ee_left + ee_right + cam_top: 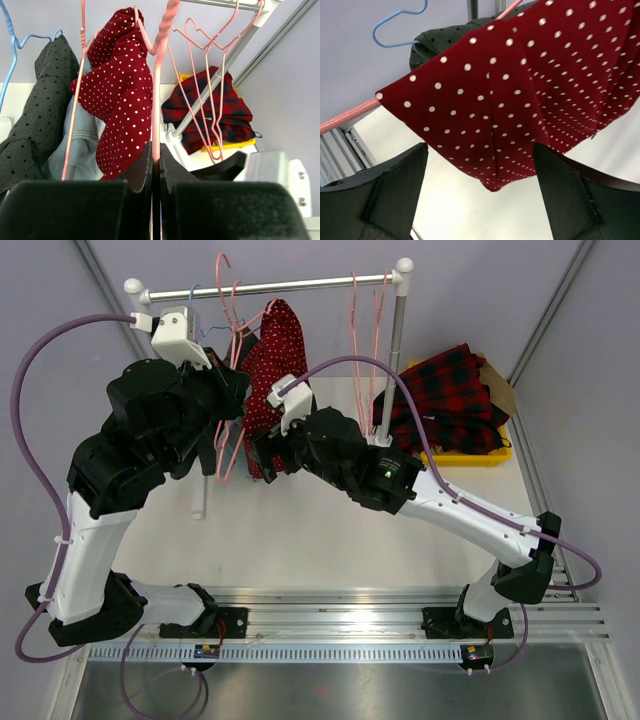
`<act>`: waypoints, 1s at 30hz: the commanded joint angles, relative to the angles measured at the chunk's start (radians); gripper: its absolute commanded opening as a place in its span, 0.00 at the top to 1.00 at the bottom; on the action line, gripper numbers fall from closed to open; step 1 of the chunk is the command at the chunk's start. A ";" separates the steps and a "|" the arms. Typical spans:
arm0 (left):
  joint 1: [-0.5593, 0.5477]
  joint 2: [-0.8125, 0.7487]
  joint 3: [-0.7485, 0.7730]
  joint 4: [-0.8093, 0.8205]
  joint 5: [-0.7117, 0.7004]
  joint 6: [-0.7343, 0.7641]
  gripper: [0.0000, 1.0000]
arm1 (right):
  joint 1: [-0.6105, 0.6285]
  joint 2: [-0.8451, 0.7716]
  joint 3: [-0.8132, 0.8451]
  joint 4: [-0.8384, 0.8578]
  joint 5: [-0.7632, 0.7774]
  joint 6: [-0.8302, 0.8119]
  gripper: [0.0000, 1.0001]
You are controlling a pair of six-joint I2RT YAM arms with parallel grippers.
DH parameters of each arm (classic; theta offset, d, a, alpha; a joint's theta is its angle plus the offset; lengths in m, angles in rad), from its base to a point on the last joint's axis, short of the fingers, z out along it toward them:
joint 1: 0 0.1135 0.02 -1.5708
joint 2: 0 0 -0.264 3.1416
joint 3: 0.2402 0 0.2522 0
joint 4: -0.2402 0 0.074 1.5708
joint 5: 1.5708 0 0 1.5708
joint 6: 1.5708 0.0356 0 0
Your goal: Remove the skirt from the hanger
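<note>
You had the left gripper (156,152) clamped on the pink hanger (157,90). The red dotted skirt (125,100) was draped over it, up by the rail (290,285). The right gripper (480,165) gaped wide under the hem, gripping nothing. By my read, the pull-off was not yet done.

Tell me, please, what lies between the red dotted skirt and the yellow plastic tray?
Empty pink wire hangers and the rack's grey upright post separate the red dotted skirt from the yellow tray, clearest in the left wrist view.
</note>
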 commanded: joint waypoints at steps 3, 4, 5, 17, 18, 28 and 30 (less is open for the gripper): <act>-0.002 -0.040 0.005 0.108 0.006 -0.005 1.00 | 0.019 0.015 0.050 0.045 0.038 0.000 0.18; -0.002 -0.045 0.002 0.108 0.006 -0.002 1.00 | 0.019 0.016 0.047 0.045 0.042 -0.003 0.33; -0.002 -0.046 0.001 0.108 0.004 0.000 1.00 | 0.019 0.015 0.042 0.051 0.047 -0.005 0.40; -0.002 -0.062 -0.039 0.127 0.007 -0.002 1.00 | 0.018 -0.001 -0.016 0.086 0.055 0.006 1.00; -0.002 -0.063 -0.042 0.130 0.009 -0.003 1.00 | 0.019 0.001 -0.022 0.089 0.049 0.006 1.00; -0.002 -0.031 -0.098 0.191 -0.080 0.047 1.00 | 0.117 -0.115 -0.304 0.146 0.116 0.135 1.00; -0.002 -0.020 -0.108 0.203 -0.105 0.055 1.00 | 0.206 -0.164 -0.405 0.148 0.162 0.188 1.00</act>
